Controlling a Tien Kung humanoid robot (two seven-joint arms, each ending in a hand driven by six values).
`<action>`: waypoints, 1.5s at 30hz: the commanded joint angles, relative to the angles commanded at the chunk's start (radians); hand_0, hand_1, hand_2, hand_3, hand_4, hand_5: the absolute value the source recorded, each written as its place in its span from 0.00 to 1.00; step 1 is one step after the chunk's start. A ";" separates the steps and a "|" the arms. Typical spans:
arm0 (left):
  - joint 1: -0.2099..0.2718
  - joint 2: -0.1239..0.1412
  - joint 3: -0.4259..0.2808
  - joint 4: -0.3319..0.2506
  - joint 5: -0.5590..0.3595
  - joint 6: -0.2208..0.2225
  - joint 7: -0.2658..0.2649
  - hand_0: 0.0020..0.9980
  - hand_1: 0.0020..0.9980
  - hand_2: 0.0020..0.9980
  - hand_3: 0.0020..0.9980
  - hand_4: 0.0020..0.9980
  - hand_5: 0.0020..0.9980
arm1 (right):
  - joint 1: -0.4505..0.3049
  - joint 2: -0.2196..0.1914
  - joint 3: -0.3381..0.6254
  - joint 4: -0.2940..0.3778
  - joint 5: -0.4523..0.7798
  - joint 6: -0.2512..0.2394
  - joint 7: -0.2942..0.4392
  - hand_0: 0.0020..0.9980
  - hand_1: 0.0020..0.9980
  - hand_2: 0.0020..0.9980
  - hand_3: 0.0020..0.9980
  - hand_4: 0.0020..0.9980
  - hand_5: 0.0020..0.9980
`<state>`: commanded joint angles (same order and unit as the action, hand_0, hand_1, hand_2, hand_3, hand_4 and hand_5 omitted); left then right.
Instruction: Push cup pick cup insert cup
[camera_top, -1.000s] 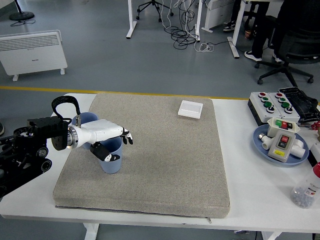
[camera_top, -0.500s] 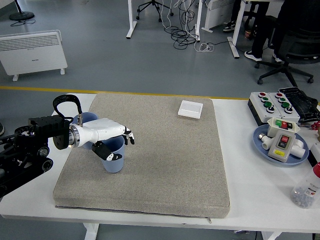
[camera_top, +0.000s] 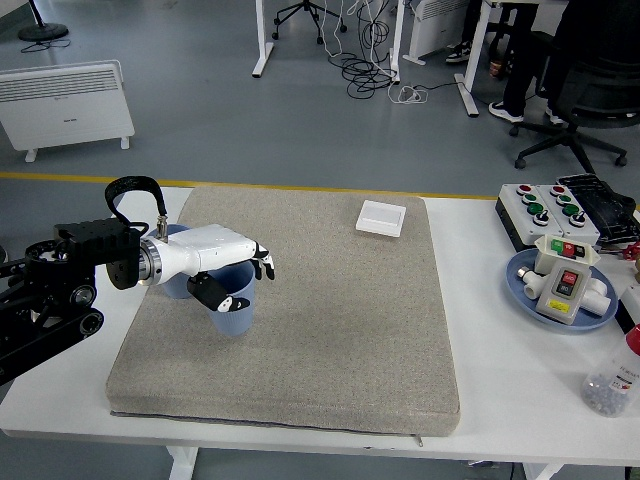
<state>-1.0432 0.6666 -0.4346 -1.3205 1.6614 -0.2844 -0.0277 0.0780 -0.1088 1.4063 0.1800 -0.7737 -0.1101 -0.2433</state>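
A blue cup (camera_top: 236, 304) is held just above the grey mat (camera_top: 330, 330), at its left side. My left hand (camera_top: 232, 270), white with black fingertips, is closed around this cup, thumb at the front and fingers over the far rim. A second blue cup (camera_top: 171, 240) stands just behind my left wrist near the mat's left edge, mostly hidden by the arm. My right arm is out of view.
A white square box (camera_top: 381, 217) lies at the mat's far edge. On the table's right are a button box (camera_top: 545, 207), a blue plate (camera_top: 528, 290) carrying switch parts, and a small bottle (camera_top: 612, 385) near the right edge.
My left hand has moved slightly right and away from me with the front blue cup in its grasp; the cup now looks a little higher in the picture.
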 joint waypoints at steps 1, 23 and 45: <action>-0.002 0.003 -0.003 -0.006 -0.001 -0.002 0.003 0.50 0.59 0.65 0.69 0.41 0.00 | 0.000 0.000 0.000 0.000 0.000 0.000 0.000 0.75 0.62 0.60 0.59 0.12 0.60; -0.215 0.095 0.017 0.099 -0.044 -0.034 0.030 0.51 0.59 0.65 0.69 0.40 0.00 | 0.012 -0.009 -0.011 0.000 0.014 -0.002 0.002 0.75 0.62 0.60 0.59 0.12 0.60; -0.217 0.016 0.047 0.350 -0.069 -0.034 0.014 0.52 0.59 0.65 0.68 0.41 0.00 | 0.017 -0.008 -0.014 0.000 0.015 -0.001 0.004 0.75 0.62 0.60 0.59 0.12 0.60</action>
<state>-1.2604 0.6823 -0.3872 -0.9700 1.5929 -0.3187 -0.0141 0.0948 -0.1172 1.3923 0.1800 -0.7590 -0.1115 -0.2396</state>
